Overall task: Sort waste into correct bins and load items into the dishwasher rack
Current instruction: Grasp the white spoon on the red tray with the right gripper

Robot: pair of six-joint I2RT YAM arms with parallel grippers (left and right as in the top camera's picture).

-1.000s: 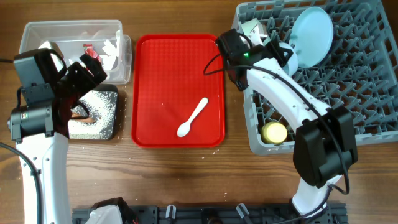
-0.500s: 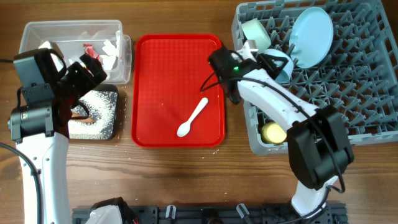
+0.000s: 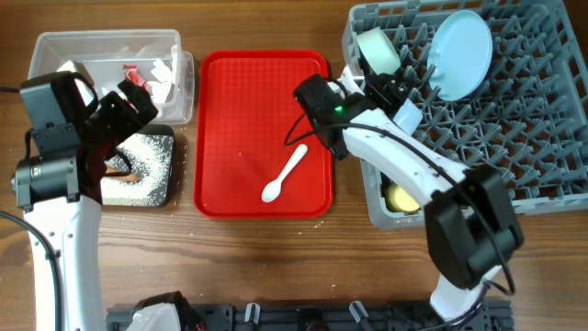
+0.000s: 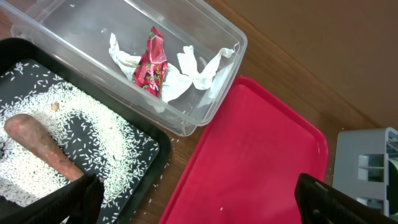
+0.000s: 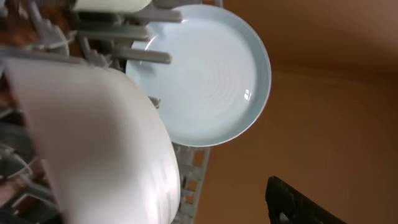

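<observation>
The grey dishwasher rack [image 3: 542, 175] holds a pale blue plate [image 3: 459, 51], a whitish-green bowl [image 3: 377, 51], a light blue bowl [image 3: 410, 114] and a yellow cup [image 3: 401, 196]. My right gripper [image 3: 393, 92] is open at the rack's left edge, below the whitish-green bowl, holding nothing. In the right wrist view one finger [image 5: 311, 202] shows, apart from the blurred pale bowl [image 5: 106, 143] and the plate [image 5: 205, 68]. The white spoon [image 3: 285, 173] lies on the red tray [image 3: 239, 83]. My left gripper [image 3: 138, 97] [image 4: 205, 205] hangs open and empty between the bins.
The clear tub [image 4: 186, 124] holds a red wrapper [image 4: 152, 59] and white napkins [image 4: 199, 68]. The black tray [image 4: 149, 155] holds rice grains [image 4: 93, 124] and a carrot-shaped piece [image 4: 40, 140]. A few grains lie on the wood beside it.
My right gripper has opened, let go of the light blue bowl in the rack, and drawn back left toward the red tray. The left arm has not moved.
</observation>
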